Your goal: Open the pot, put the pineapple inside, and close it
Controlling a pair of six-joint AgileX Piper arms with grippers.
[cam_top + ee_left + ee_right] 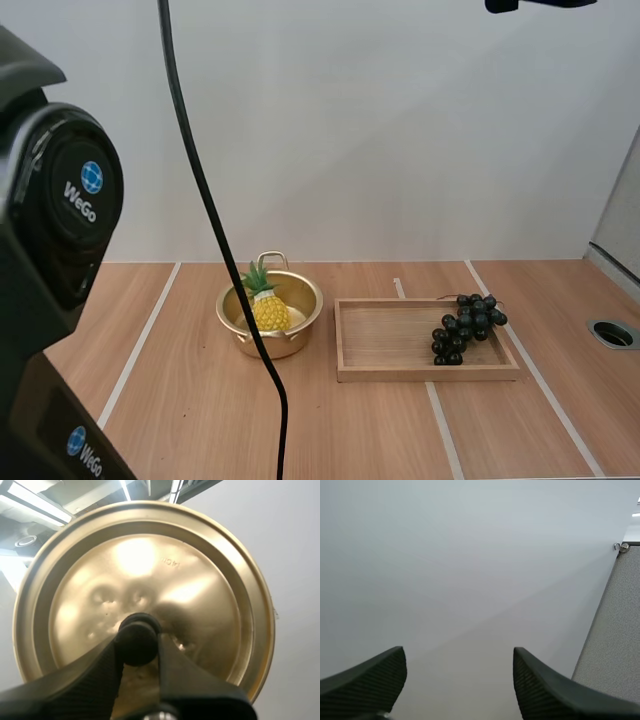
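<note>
A small golden pot (270, 318) stands open on the table, left of the middle, and a yellow pineapple (268, 305) with green leaves sits inside it. In the left wrist view my left gripper (137, 640) is shut on the black knob (136, 639) of the golden lid (200, 595), which is held up off the table with its top face toward the camera. My right gripper (460, 680) is open with nothing between its fingers and faces a plain white wall.
A wooden tray (380, 340) lies just right of the pot, with a bunch of dark grapes (466, 325) at its right end. White tape lines cross the wooden table. A round metal grommet (612, 333) sits at the right edge.
</note>
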